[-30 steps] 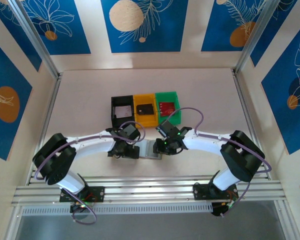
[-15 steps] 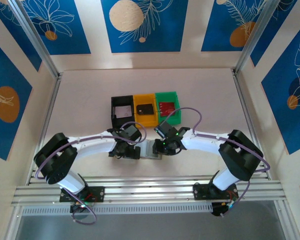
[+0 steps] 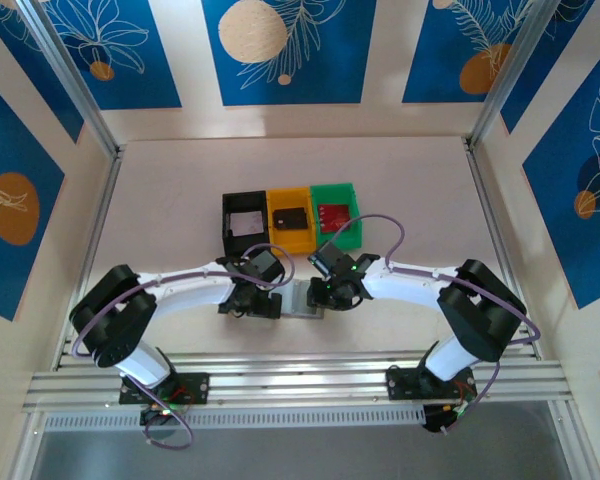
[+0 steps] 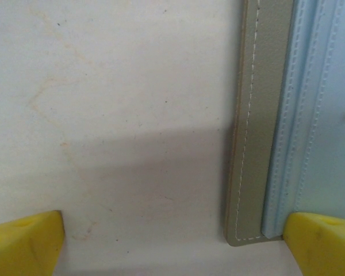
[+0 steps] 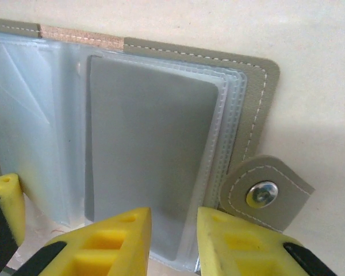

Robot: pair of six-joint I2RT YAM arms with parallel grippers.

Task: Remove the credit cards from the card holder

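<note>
The yellow fingers [image 4: 23, 244] of your left gripper [image 4: 172, 247] are as wide apart as they go, and they hold nothing. One finger is over the bare white table [image 4: 115, 115]. The other finger is at the left side of the small flat grey folding card holder [image 4: 259, 115], over its pale blue inside. You cannot tell if that finger touches it.

The yellow fingers [image 5: 103, 241] of your right gripper [image 5: 172, 230] have only a small gap between them. They sit at the right side of the card holder, which lies open and flat. Right at the fingers is a flat grey card [image 5: 149, 149] with round corners. It is tucked in a clear plastic sleeve [image 5: 233, 126], and its edge shows in the gap between the fingers. You cannot tell if the fingers pinch the card or the sleeve, or just hang over them. Just beside one finger is a small grey flap with a shiny metal snap button [image 5: 261, 194].

Seen from above, the card holder lies on the table between your two grippers, in the middle and close to the near edge. Farther back stand three small plastic bins in a row, touching side to side: a black bin [image 3: 230, 210] on the left, a yellow bin [image 3: 290, 197] in the middle and a green bin [image 3: 352, 205] on the right.
</note>
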